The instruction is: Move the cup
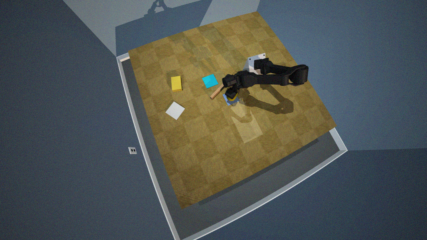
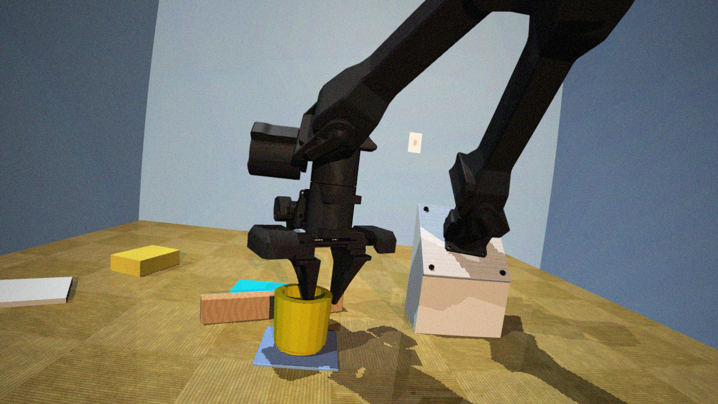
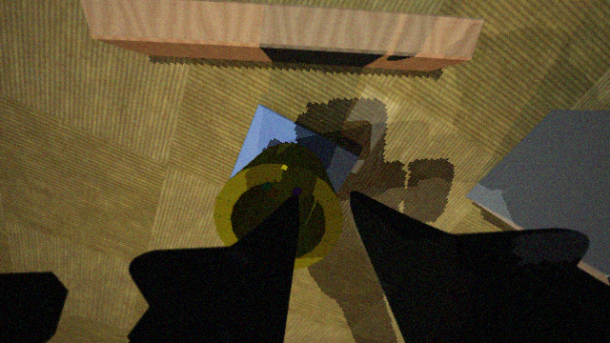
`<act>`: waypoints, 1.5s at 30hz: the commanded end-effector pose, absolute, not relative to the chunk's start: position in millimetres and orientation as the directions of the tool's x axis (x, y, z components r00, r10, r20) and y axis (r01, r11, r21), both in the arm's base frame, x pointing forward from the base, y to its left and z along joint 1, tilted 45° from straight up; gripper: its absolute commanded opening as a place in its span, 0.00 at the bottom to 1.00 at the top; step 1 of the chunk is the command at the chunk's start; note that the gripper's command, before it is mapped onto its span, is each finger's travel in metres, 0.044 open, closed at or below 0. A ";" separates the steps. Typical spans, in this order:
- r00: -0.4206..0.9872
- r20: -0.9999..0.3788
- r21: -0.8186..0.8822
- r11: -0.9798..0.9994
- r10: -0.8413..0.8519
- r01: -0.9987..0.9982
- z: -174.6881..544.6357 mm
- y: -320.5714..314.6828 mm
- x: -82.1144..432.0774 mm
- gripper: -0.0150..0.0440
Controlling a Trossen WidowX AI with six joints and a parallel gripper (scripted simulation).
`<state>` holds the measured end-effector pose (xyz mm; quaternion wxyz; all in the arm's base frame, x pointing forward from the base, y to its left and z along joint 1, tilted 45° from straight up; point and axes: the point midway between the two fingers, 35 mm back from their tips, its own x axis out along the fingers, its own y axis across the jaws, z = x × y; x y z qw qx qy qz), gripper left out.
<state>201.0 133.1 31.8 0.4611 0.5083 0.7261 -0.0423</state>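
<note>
The yellow cup [image 1: 233,98] [image 2: 301,329] [image 3: 224,214] stands upright on the blue pad [image 2: 264,346] [image 3: 257,131]. Small dark coloured marbles show dimly inside it in the wrist view. My gripper [image 2: 321,302] [image 3: 324,199] points down at the cup's rim with its fingers part open. In the exterior view one fingertip is just inside the cup's mouth and the other is just outside the wall, with a gap between them; nothing is gripped. The cyan pad [image 1: 209,81] [image 2: 254,286] lies beyond the wooden bar and bears nothing.
A low wooden bar [image 1: 216,92] [image 2: 234,307] [image 3: 286,29] with a dark band stands between the two pads. A yellow block [image 1: 176,83] [image 2: 143,261] and a flat white block [image 1: 175,110] [image 2: 32,291] lie farther off. The arm's pale base box [image 2: 459,306] stands right of the cup.
</note>
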 end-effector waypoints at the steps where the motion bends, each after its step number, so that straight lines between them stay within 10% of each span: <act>1: -0.066 -0.709 0.398 0.475 0.702 0.785 26.5 137.1 198.6 0.54; 45: -0.062 -0.712 0.402 0.479 0.699 0.780 33.0 130.1 200.3 0.25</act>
